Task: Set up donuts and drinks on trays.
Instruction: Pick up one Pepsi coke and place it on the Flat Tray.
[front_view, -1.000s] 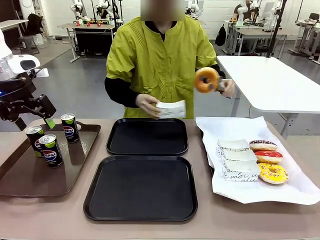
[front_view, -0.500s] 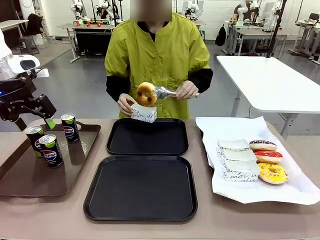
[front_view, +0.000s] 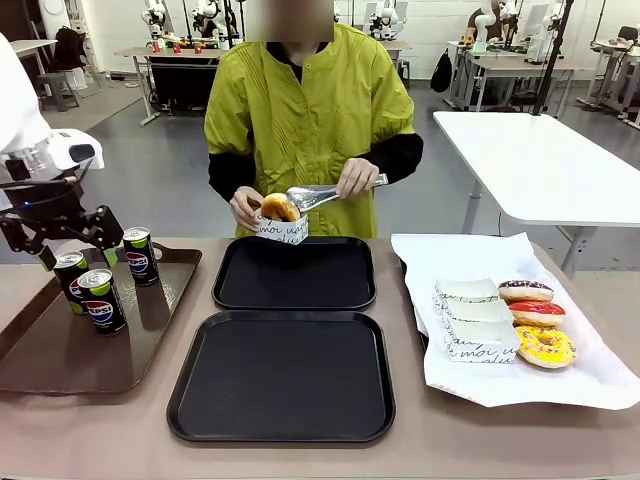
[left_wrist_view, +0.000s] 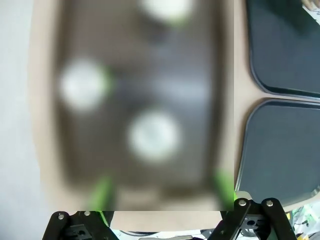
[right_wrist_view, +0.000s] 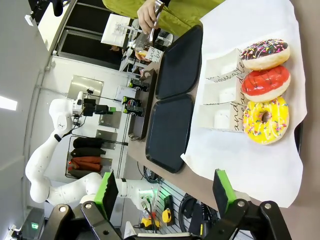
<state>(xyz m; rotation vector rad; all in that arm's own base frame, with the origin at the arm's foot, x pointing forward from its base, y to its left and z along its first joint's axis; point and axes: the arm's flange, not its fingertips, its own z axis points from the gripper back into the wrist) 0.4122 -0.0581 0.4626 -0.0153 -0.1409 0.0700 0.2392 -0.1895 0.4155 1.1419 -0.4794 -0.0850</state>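
Two black trays lie mid-table, the far one (front_view: 295, 272) and the near one (front_view: 283, 375), both bare. The person holds a small white paper tray with a golden donut (front_view: 280, 208) in it above the far tray, tongs (front_view: 320, 193) still on it. Three more donuts sit on white paper at the right: chocolate (front_view: 526, 290), red (front_view: 537, 312), yellow (front_view: 545, 346). Three Pepsi cans (front_view: 102, 298) stand on a brown tray (front_view: 60, 370). My left gripper (front_view: 78, 248) hangs open above the cans (left_wrist_view: 152, 135), holding nothing. My right gripper (right_wrist_view: 165, 192) is open, off to the right of the donuts (right_wrist_view: 265, 83).
Several empty paper trays (front_view: 475, 320) lie on the white paper sheet (front_view: 500, 385) beside the donuts. The person stands at the far edge behind the far tray. A white table (front_view: 540, 160) stands beyond at the right.
The person swung the donut in the tongs from their left side down into the paper tray in the other hand. My left arm shifted slightly over the cans.
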